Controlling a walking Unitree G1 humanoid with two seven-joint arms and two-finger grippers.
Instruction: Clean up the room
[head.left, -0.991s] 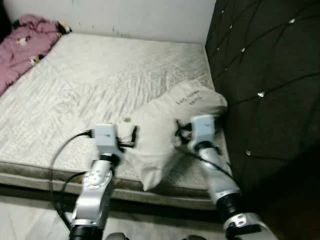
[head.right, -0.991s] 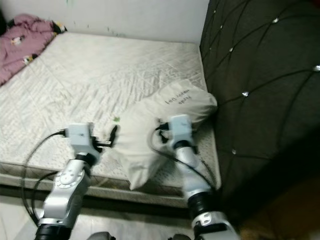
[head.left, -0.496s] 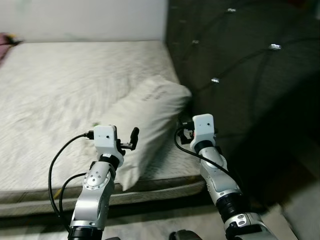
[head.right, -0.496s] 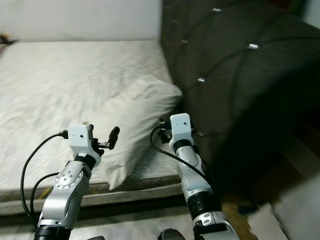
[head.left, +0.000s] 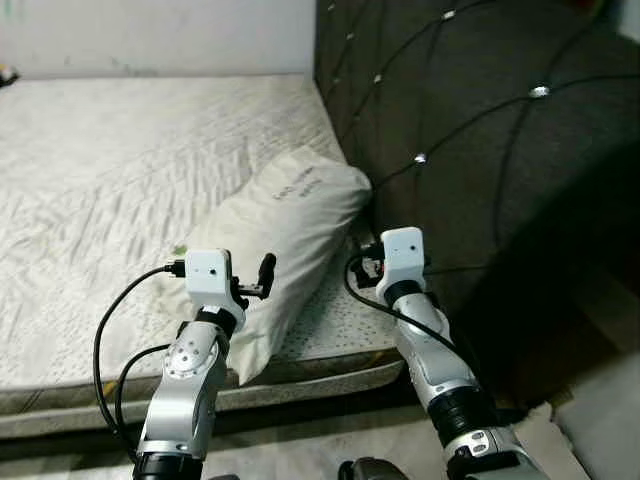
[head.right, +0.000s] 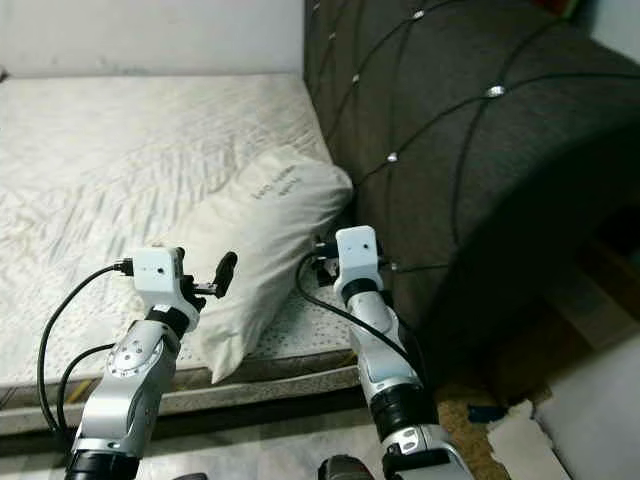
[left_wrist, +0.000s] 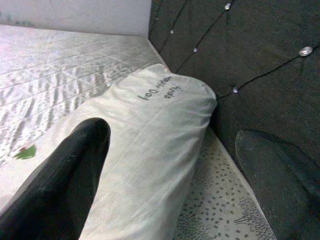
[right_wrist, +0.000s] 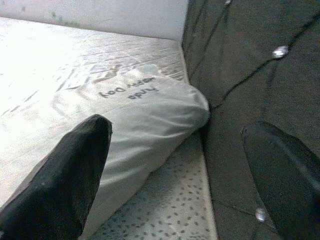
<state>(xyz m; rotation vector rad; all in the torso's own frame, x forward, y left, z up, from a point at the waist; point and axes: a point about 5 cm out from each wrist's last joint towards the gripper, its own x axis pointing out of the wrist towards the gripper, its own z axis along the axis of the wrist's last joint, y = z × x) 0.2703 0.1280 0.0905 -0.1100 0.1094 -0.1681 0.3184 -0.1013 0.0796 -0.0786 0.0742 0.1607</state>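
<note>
A white pillow (head.left: 285, 225) with printed lettering lies on the mattress (head.left: 110, 160), its far end against the dark headboard (head.left: 480, 130). My left gripper (left_wrist: 172, 135) is held low over the pillow's near end, open, with nothing between its fingers (left_wrist: 65, 180). My right gripper (right_wrist: 178, 129) hovers open by the pillow's right side, over the strip of mattress next to the headboard. One black finger of the left gripper (head.left: 266, 270) shows against the pillow's edge. The pillow lies free of both grippers.
The tufted headboard with silver studs curves round on the right as a tall wall. A small green print (left_wrist: 22, 152) sits on the left part of the pillow. White paper or card (head.right: 520, 435) lies on the floor at the lower right.
The camera has swung right: the pink clothes at the far left have left the picture and more headboard shows. Both arms have swung right with the camera; the pillow now lies more towards the left gripper.
</note>
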